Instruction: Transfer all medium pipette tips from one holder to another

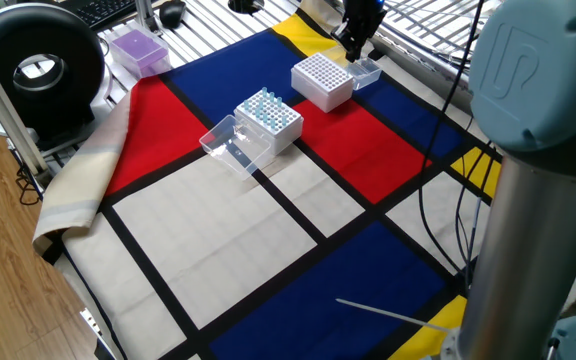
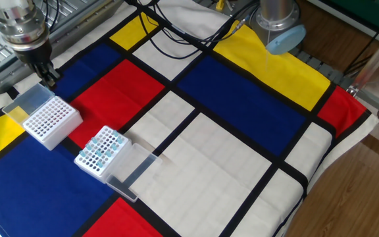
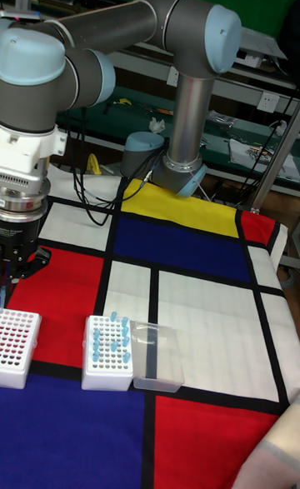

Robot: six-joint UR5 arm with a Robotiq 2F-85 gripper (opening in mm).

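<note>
The counter is draped in a cloth (image 2: 242, 131) of red, blue, yellow and white blocks with black bands. Near its middle sits a white rack (image 1: 270, 120) holding the medium pipette tips (image 1: 266, 103), pale blue and upright in their holes, filling only part of the grid; in the other fixed view the same tips (image 2: 104, 146) again take up only part of that rack (image 2: 97, 155). A clear hinged lid (image 2: 131, 170) lies open flat beside it, touching its edge. A second white rack (image 1: 323, 80) stands a little apart on the blue and red blocks, its holes looking bare, with its own clear lid (image 1: 366, 71) folded out on the far side. The gripper (image 2: 47, 78) hangs above that lid's far edge, pointing down, the dark fingers close together; whether they pinch a tip I cannot tell from here. In the tall view the gripper (image 3: 12, 276) sits just above the bare rack (image 3: 17, 347). A purple tip box (image 1: 137, 50) rests off the cloth beside a black round device (image 1: 36, 66).
</note>
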